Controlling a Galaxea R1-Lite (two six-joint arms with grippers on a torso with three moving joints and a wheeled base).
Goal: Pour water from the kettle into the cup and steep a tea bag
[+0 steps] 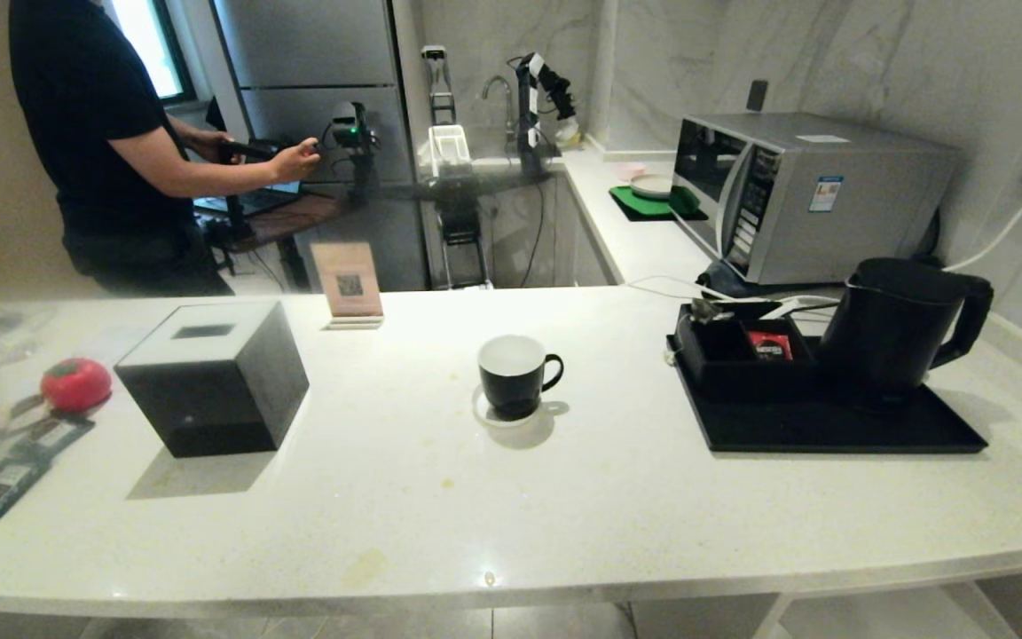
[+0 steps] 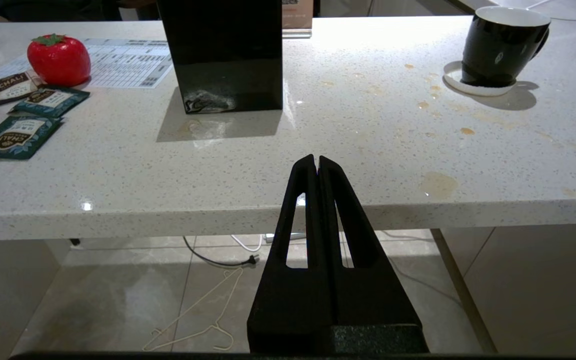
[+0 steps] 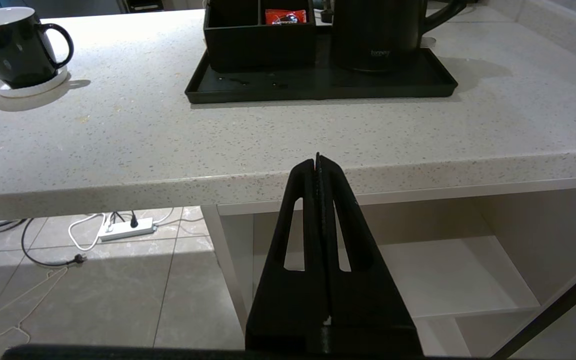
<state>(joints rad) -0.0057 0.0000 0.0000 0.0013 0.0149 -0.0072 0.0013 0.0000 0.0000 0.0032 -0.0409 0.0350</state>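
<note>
Both claws, left (image 2: 317, 159) and right (image 3: 317, 159), are pressed together before the counter edge. Kettle (image 1: 897, 324) on tray (image 1: 830, 430) looks heavy, rigid; grasp its loop handle (image 1: 968, 319). Cup (image 1: 514, 375) stands mid-counter.

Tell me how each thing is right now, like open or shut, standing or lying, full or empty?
kettle: upright on the black tray, lid shut.
cup: upright on a white coaster; contents can't be seen.
tissue box: upright.
tea bag packets: lying flat, sealed.
microwave: door shut.
left gripper: shut, empty, above counter height, in front of the edge.
right gripper: shut, empty, above counter height, in front of the edge.
</note>
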